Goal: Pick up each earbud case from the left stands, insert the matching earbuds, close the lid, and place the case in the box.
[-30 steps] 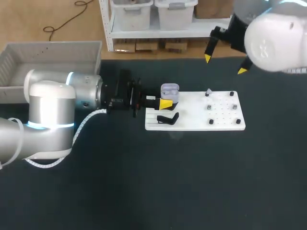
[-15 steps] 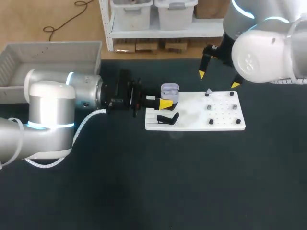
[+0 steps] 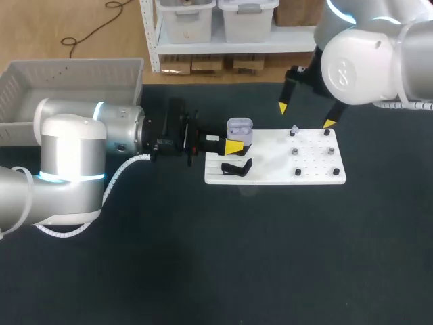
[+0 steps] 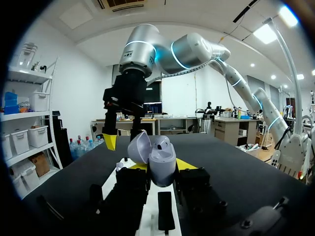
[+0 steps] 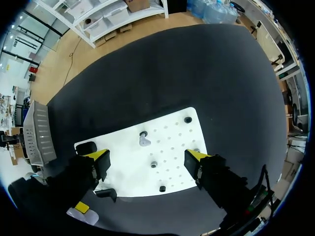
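Over the board [image 3: 270, 172], the case [image 3: 239, 128] is clamped lid-open by the left gripper [image 4: 162, 168] — steadied for loading — with the right gripper [image 3: 306, 115] spread above an earbud [image 5: 143, 139].

Setting: a robotics lab bench. You have two white-and-silver jointed robot arms, left [image 3: 74, 156] and right [image 3: 365, 61], at one black matte table [image 3: 270, 257]. Under the spread right claw [image 5: 146, 156] lies a white flat fixture board with rows of holes and black pegs [image 5: 172, 142]. The left claw [image 4: 161, 165] clamps a lilac open earbud case [image 4: 162, 157] above that board's end.
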